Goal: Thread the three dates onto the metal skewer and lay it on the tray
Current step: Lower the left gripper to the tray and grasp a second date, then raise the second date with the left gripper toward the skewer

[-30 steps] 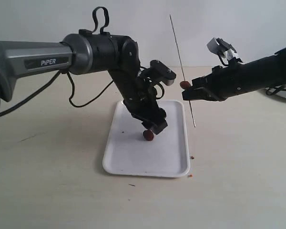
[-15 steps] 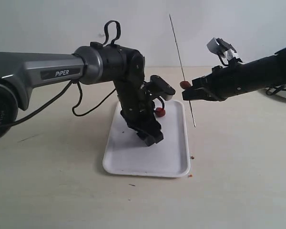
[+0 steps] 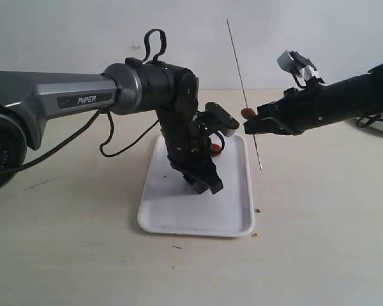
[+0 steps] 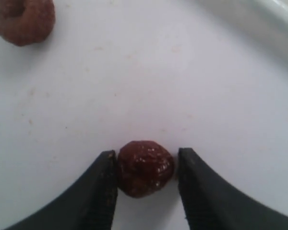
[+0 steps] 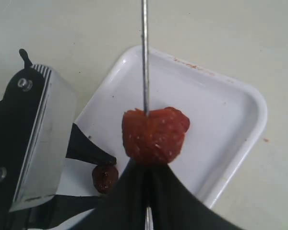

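Steel skewer, clamped in right gripper, holds first date; left gripper straddles second date, grip unclear; third date waits.

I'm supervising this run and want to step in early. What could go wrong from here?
1. The left tool has its fingers either side of a round date resting on the tray; an off-centre pinch could squirt it away.
2. The right tool holds the metal skewer well below its tip, so the long thin end may flex or miss the next date.
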Tool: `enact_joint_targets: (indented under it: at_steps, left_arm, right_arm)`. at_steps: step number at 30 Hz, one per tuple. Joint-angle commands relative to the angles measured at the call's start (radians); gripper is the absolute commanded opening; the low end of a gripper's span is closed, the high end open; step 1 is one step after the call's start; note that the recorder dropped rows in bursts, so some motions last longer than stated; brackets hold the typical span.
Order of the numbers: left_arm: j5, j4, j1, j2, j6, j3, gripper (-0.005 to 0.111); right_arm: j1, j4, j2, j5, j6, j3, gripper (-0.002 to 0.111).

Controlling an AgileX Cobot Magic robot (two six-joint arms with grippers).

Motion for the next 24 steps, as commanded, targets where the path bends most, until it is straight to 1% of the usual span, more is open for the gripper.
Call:
enact_joint_targets:
  at_steps: [1, 5, 11, 16, 19, 21, 24]
  left_arm:
    - [0.003, -0.001, -0.004, 0.005, -0.009, -0.009, 0.039]
    - [0.003, -0.001, -0.004, 0.005, -0.009, -0.009, 0.037]
    - [-0.005, -0.001, -0.004, 0.005, -0.009, -0.009, 0.022]
    - [-0.002, -0.001, -0.002, -0.002, -0.009, -0.009, 0.022]
    - [-0.002, -0.001, 0.014, -0.029, -0.009, -0.009, 0.022]
    - [0.002, -0.016, 0.038, -0.055, -0.005, -0.009, 0.022]
    - [0.022, -0.118, 0.092, -0.106, 0.032, -0.009, 0.022]
  right_arm:
    - [-0.003, 0.004, -0.012, 0.010, -0.009, 0.000, 0.000]
    - [-0.003, 0.002, -0.012, 0.010, -0.009, 0.000, 0.000]
    - [-0.003, 0.002, -0.012, 0.008, -0.009, 0.000, 0.000]
    - [-0.003, 0.002, -0.012, 0.008, -0.009, 0.000, 0.000]
    - [-0.003, -0.012, -0.012, 0.008, -0.009, 0.000, 0.000]
    - [-0.003, -0.043, -0.012, 0.008, -0.006, 0.000, 0.000]
    - [-0.003, -0.134, -0.012, 0.010, -0.007, 0.000, 0.000]
